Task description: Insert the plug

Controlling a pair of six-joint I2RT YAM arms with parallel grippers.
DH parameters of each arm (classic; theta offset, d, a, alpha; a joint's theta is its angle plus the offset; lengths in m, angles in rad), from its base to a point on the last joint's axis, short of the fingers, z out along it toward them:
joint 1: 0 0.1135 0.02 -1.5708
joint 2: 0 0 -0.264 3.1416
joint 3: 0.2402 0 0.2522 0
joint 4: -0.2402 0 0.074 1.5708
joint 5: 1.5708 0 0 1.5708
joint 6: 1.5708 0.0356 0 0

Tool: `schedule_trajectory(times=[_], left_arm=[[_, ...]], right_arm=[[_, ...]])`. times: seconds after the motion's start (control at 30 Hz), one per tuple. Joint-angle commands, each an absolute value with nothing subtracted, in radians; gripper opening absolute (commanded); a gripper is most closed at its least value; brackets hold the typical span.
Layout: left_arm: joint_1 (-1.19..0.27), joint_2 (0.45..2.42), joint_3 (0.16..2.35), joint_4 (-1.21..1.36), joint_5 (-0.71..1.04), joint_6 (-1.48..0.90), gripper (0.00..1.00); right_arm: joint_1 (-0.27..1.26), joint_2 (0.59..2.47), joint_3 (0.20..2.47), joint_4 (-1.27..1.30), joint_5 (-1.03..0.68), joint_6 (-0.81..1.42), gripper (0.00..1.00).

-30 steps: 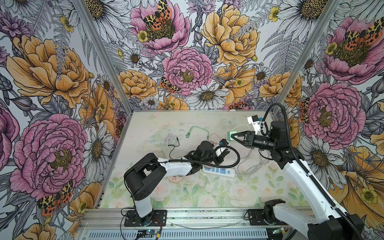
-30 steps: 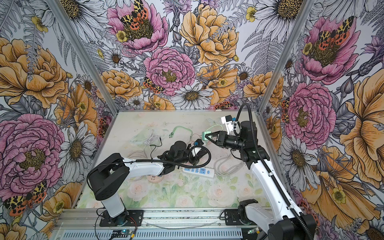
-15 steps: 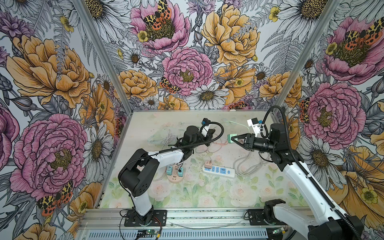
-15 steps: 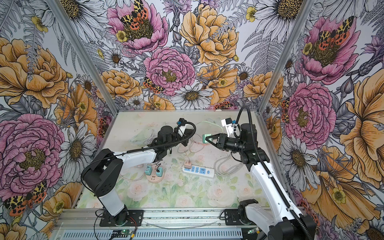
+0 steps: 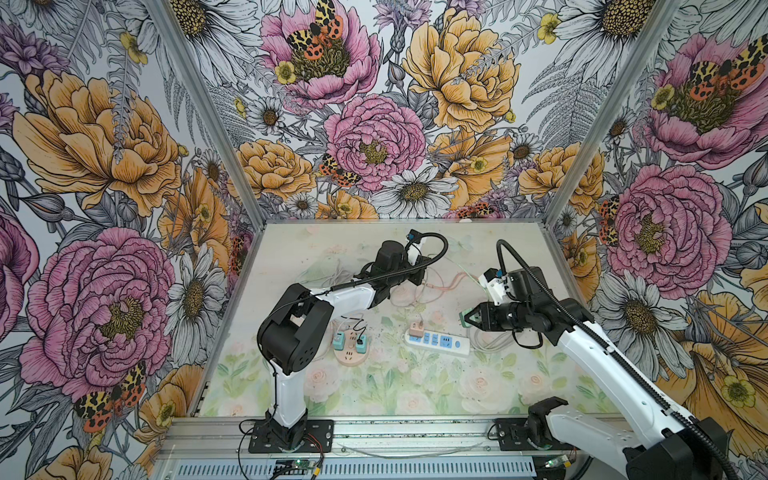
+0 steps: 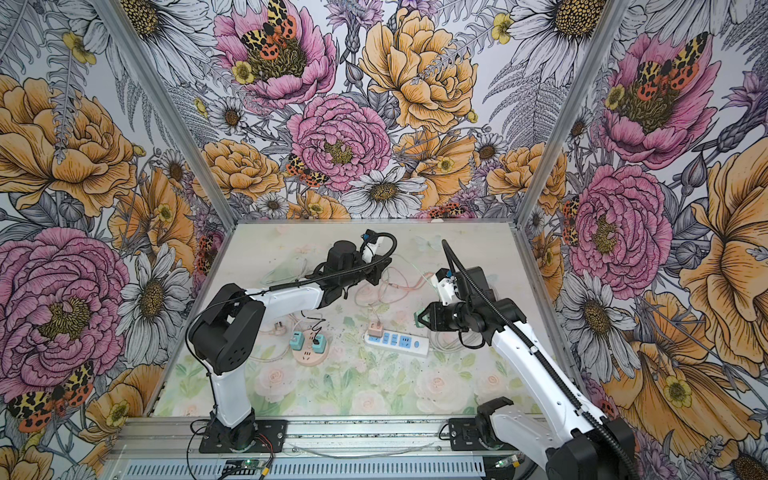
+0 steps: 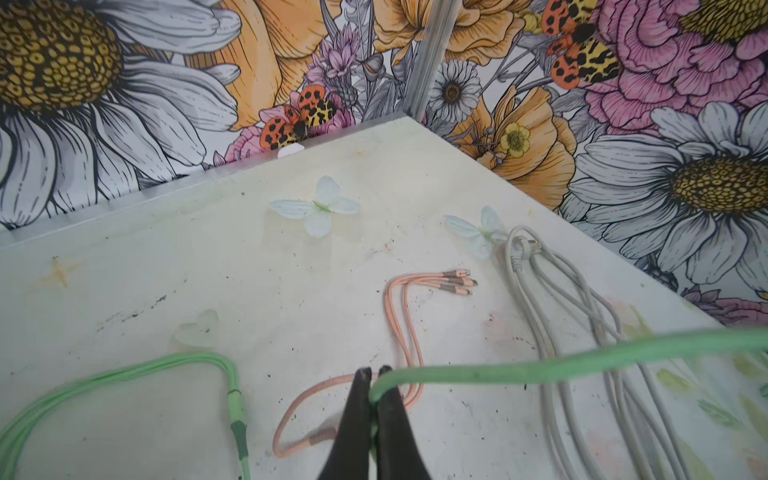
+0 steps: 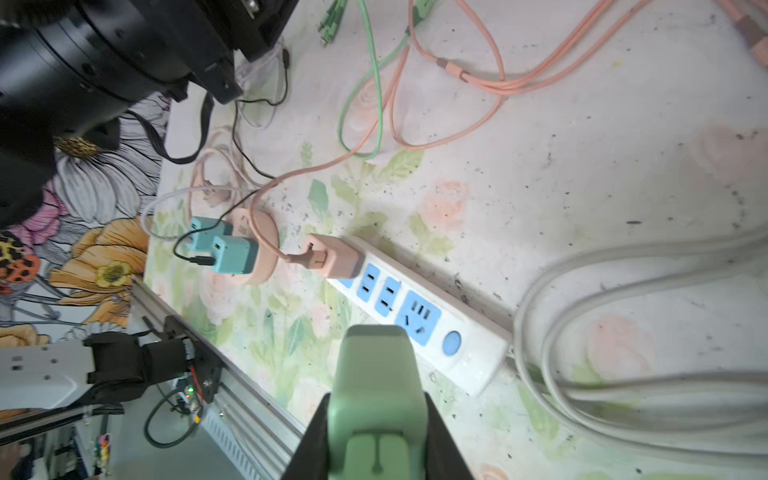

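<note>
While hovering near pwr strip switch end, clamps green plug in rt pincer; pinches green cable w/ left pincer, fully shut. Strip markings too small to read.

We see a mint-green plug, white power strip with blue sockets, salmon-pink adapter, two teal chargers, green cable, pink cable, grey cable; table has a pale floral print, walls big pink, orange and white flowers
</note>
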State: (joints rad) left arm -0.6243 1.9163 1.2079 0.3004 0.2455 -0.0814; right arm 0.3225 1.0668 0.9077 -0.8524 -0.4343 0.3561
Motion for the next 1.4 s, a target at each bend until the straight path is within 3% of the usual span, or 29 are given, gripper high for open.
schedule_trajectory(times=[0.0,0.67,1.03,1.17,1.37], left_arm=[[-0.615,1.921,1.226,0.241,0.278,-0.108,0.05],[-0.563,1.949,1.221,0.071,0.397,-0.238,0.07],[-0.529,1.981,1.236,0.04,0.482,-0.278,0.07],[-0.528,1.971,1.229,0.038,0.486,-0.272,0.07],[-0.527,1.975,1.243,0.036,0.528,-0.255,0.1]], right_arm=[[0.348,1.093,0.952,-0.93,-0.303,0.274,0.0],[0.54,1.252,1.047,-0.93,-0.214,0.222,0.0],[0.601,1.262,1.07,-0.914,-0.153,-0.071,0.0],[0.628,1.233,1.011,-0.903,-0.204,-0.276,0.0],[0.635,1.232,0.979,-0.908,-0.079,-0.338,0.0]])
